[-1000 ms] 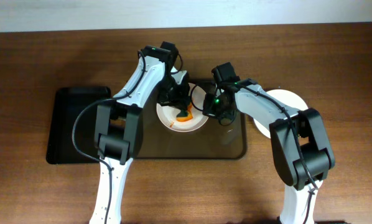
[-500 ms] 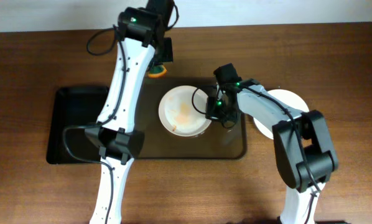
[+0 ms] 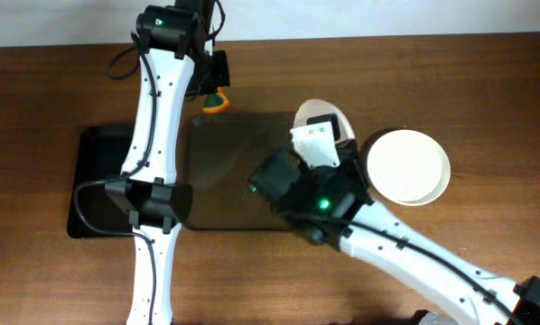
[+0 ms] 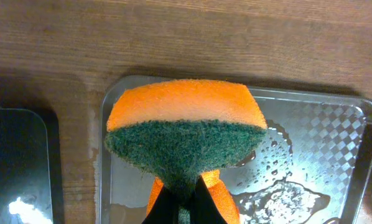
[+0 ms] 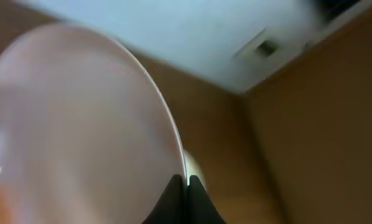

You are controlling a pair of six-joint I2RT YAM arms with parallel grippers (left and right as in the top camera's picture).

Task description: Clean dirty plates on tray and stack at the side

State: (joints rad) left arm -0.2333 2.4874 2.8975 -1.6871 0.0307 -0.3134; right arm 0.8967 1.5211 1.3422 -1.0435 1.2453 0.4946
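Observation:
My right gripper [image 5: 187, 186] is shut on the rim of a white plate [image 5: 80, 130] and holds it tilted on edge, high above the tray's right end; from overhead only the plate's top [image 3: 328, 116] shows behind my wrist. A stack of white plates [image 3: 407, 167] lies on the table right of the translucent tray [image 3: 225, 171], which is wet [image 4: 310, 155] and holds no plates. My left gripper [image 4: 185, 202] is shut on an orange sponge with a green scouring face [image 4: 186, 130] and holds it above the tray's far left corner [image 3: 216, 99].
A smaller black tray [image 3: 103, 181] lies left of the grey tray and also shows in the left wrist view [image 4: 18, 162]. My right arm [image 3: 378, 239] is raised high and covers the tray's right front corner from overhead. The table is brown wood [image 3: 487, 90].
My left gripper lifted the sponge off the plate and drew back to the far left. My right gripper lifted the plate off the tray, up and to the right.

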